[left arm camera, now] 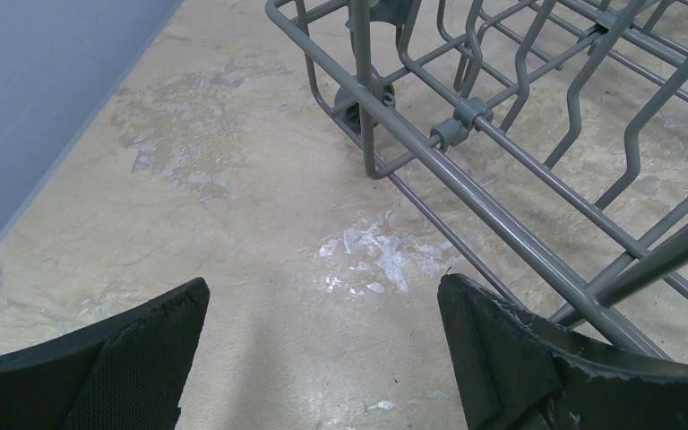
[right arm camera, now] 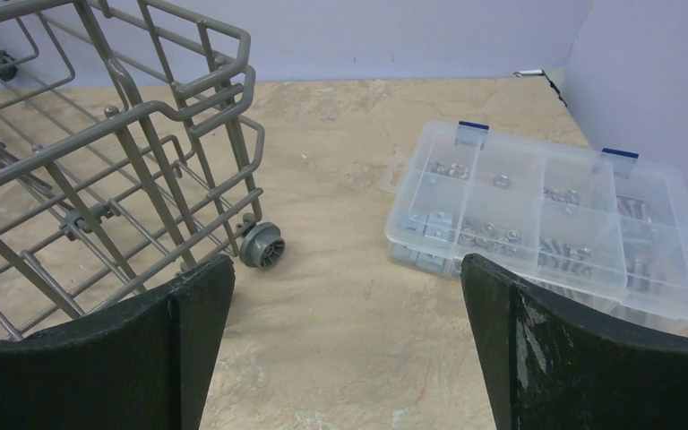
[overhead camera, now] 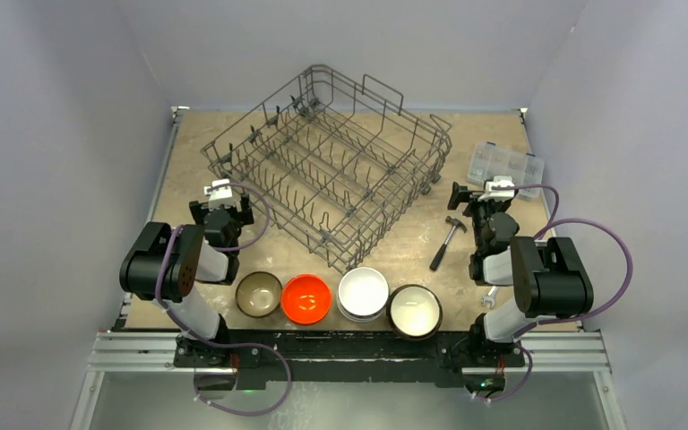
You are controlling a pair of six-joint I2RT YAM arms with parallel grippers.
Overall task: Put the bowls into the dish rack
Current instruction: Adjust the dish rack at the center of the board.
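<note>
Four round ceramic bowls line the near table edge: brown bowl point(overhead camera: 258, 294), orange-red bowl point(overhead camera: 306, 298), white bowl point(overhead camera: 363, 293), which may be a stack, and dark cream-lined bowl point(overhead camera: 415, 310). Beyond them stands the large dark-grey wire dish rack point(overhead camera: 327, 175), cut off in both wrist views. The left gripper point(left arm camera: 322, 285) and right gripper point(right arm camera: 348, 264) gape wide, holding nothing

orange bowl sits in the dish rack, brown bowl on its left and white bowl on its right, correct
No. The top external view shows the orange bowl on the table in front of the dish rack, not in it. The brown bowl is on its left and the white bowl on its right.
</note>
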